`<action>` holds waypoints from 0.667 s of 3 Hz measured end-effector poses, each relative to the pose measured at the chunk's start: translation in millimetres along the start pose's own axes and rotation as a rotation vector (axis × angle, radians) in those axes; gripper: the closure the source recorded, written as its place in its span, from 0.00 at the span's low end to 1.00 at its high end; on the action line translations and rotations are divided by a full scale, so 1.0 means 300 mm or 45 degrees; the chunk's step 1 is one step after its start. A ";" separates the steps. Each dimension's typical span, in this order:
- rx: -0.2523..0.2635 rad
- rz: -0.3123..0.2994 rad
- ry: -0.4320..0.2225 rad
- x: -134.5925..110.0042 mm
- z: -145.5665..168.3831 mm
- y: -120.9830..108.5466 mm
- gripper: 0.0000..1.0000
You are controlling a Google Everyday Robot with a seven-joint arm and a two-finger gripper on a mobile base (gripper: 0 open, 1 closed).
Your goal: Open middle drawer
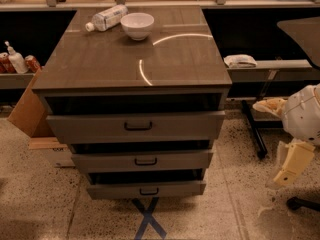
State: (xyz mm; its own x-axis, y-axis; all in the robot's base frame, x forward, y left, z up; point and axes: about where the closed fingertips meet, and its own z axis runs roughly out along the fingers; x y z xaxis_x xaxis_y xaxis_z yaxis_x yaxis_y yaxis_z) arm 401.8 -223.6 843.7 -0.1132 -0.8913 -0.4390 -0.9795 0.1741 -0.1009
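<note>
The cabinet has three drawers, each standing slightly out. The middle drawer is wide with a low grey-brown front and a small dark handle at its centre. Above it is the taller top drawer; below it is the narrower lowest drawer. My gripper hangs at the right edge of the camera view, below the white arm. It is well to the right of the drawers and touches none of them.
A white bowl and a lying plastic bottle sit on the cabinet top. A cardboard box stands at the left. A cloth lies on the right shelf, above a black stand leg. A blue tape X marks the floor.
</note>
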 end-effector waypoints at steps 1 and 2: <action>-0.048 -0.019 -0.051 0.032 0.094 0.033 0.00; -0.121 -0.021 -0.153 0.082 0.255 0.098 0.00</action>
State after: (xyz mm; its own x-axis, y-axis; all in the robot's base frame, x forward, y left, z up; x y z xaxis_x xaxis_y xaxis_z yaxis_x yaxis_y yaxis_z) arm 383.1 -208.5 761.5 -0.0816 -0.8363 -0.5422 -0.9931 0.1140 -0.0263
